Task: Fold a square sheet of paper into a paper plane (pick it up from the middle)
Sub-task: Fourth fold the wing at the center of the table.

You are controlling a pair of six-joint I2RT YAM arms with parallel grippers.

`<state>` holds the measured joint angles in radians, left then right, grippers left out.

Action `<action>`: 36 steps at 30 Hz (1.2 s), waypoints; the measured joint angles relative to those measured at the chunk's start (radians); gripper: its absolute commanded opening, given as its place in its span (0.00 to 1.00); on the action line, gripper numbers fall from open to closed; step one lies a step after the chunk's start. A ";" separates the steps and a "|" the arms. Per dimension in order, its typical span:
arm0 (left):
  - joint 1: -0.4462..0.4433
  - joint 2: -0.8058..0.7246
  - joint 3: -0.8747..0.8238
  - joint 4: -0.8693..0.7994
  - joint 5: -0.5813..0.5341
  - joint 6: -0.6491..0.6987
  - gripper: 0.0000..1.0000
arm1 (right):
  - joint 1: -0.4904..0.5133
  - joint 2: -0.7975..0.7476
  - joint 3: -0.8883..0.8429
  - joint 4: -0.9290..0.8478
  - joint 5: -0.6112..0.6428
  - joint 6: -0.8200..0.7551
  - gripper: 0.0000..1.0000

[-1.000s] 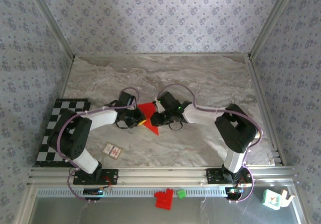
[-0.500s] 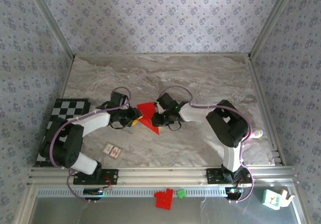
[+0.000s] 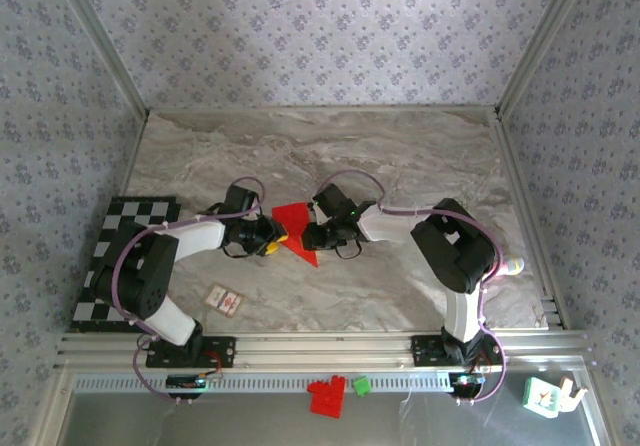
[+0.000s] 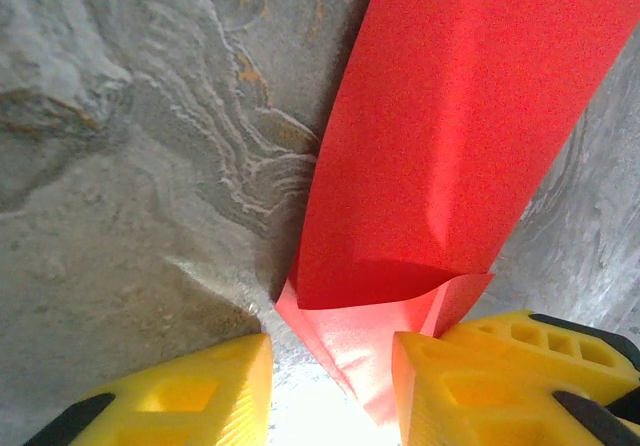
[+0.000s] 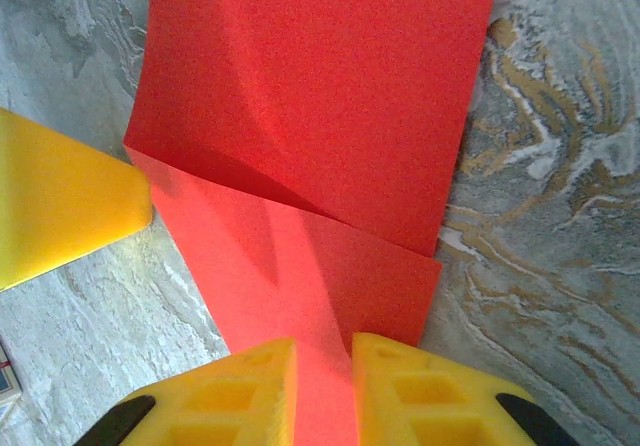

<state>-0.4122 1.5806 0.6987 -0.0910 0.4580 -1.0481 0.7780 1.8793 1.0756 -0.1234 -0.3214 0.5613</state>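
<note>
The square sheet of paper (image 3: 296, 224) is bright red and partly folded into an angular, pointed shape, lying mid-table between both grippers. In the left wrist view a folded corner of the paper (image 4: 450, 116) lies between the yellow fingers of my left gripper (image 4: 330, 351). Its jaws stand apart and open, and the paper touches just the right-hand finger. In the right wrist view my right gripper (image 5: 324, 351) sits on the paper's (image 5: 320, 96) near edge. A narrow gap shows between its fingers, with flat red paper in it. A left gripper finger (image 5: 60, 201) shows there too.
A chequered board (image 3: 110, 256) lies at the table's left edge, and a small white card with a red mark (image 3: 225, 300) near the left arm's base. Below the front rail sit a red toy-brick block (image 3: 327, 396) and a green block (image 3: 361, 386).
My left gripper has opened off the paper's corner and its arm has shifted slightly sideways. The right arm's elbow swung leftwards. The paper stayed in place.
</note>
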 measured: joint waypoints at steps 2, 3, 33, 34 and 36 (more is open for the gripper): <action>0.000 0.001 0.000 0.008 0.004 0.000 0.36 | -0.001 0.000 -0.001 0.000 0.000 0.000 0.22; 0.000 0.002 0.000 0.015 0.008 0.000 0.36 | -0.002 0.000 -0.002 0.001 0.000 0.000 0.22; 0.033 0.058 0.003 0.208 0.173 0.163 0.26 | -0.013 0.004 -0.011 0.004 -0.008 -0.001 0.17; 0.033 0.066 0.003 0.208 0.176 0.167 0.25 | -0.013 0.004 -0.011 0.004 -0.008 -0.001 0.17; 0.033 0.078 0.003 0.208 0.182 0.177 0.24 | -0.013 0.005 -0.011 0.004 -0.008 -0.001 0.17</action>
<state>-0.3794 1.6585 0.7013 0.1165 0.6403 -0.8711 0.7650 1.8839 1.0649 -0.1196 -0.3290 0.5606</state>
